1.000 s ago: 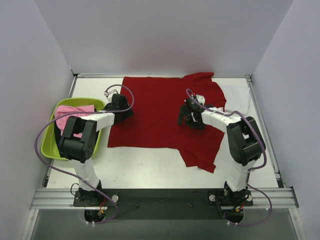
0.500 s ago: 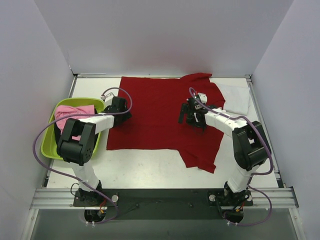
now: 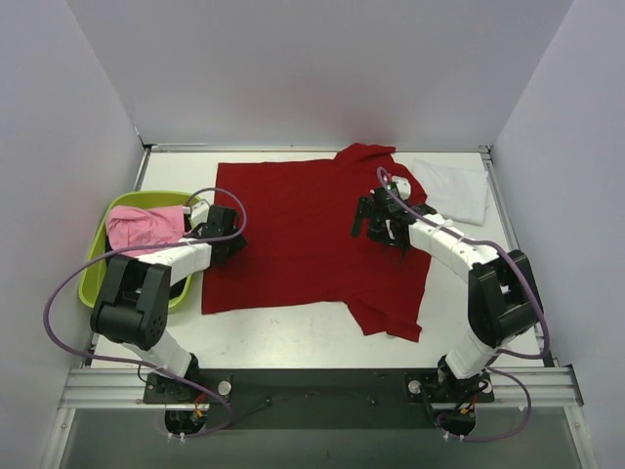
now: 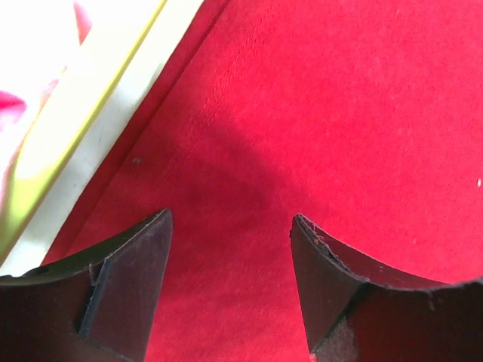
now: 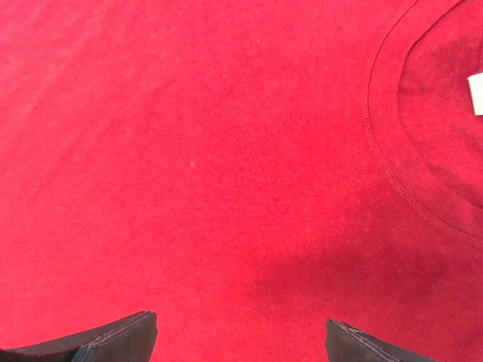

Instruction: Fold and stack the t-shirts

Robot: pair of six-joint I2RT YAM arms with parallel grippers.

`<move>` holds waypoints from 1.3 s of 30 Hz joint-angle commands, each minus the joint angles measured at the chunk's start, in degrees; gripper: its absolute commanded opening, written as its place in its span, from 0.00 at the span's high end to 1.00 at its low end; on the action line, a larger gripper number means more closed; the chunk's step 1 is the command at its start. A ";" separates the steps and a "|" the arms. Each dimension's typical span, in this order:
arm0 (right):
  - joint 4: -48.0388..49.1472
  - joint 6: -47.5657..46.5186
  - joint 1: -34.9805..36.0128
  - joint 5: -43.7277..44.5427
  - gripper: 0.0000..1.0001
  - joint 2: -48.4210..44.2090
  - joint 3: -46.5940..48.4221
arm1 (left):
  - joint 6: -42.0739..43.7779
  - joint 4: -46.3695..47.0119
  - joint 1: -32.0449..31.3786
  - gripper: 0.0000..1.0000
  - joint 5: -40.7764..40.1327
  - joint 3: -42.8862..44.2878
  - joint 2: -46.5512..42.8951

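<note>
Showing the deep red t-shirt (image 3: 303, 234) spread flat across the middle of the table (image 3: 293, 332), with neither arm holding it.

Nearest, at lower right of the overhead view, one sleeve (image 3: 391, 315) juts out askew below the side edge. If it is not tucked in, any fold is likely to trap it crooked.

At centre left, the left pincer (image 4: 230, 226) hovers with its jaws parted and empty over the shirt's hem. Its wrist view shows the lime-green tub (image 4: 90, 98) in the upper left corner, close alongside. A closing or sideways move here could knock the tub rim or snag the pink t-shirt (image 3: 146, 227) lying in the tub.

At centre right, the right pincer (image 5: 241, 320) stands wide open and empty above the chest, with the collar (image 5: 371, 113) at upper right of its wrist view. The cloth beneath is smooth and taut, so a pinch may slip off, or gather only a small pleat.

Because the two pincers sit at different heights in the overhead frame, an uneven lift would probably skew the fold line.

Farthest, at upper right, the white t-shirt (image 3: 454, 191) lies just beside the red shoulder, possibly touching it. Dragging the red cloth could disturb it.
</note>
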 commanded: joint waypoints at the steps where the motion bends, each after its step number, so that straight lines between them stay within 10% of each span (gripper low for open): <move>1: -2.81 -1.48 0.43 2.15 0.06 -5.21 -0.84 | 0.92 -3.50 0.53 0.25 1.82 0.72 -4.45; 14: -7.91 -1.59 -2.46 8.95 0.00 -24.21 -9.72 | 4.00 -5.61 -0.97 0.20 15.36 0.46 -21.95; 27: -4.22 5.36 -14.24 2.34 0.00 -11.03 -7.79 | 4.53 -6.66 -0.80 0.20 19.67 -5.61 -30.30; 39: -3.34 4.67 -26.46 -0.21 0.00 8.28 17.24 | 1.63 -4.38 -1.06 0.20 21.87 -7.36 -33.38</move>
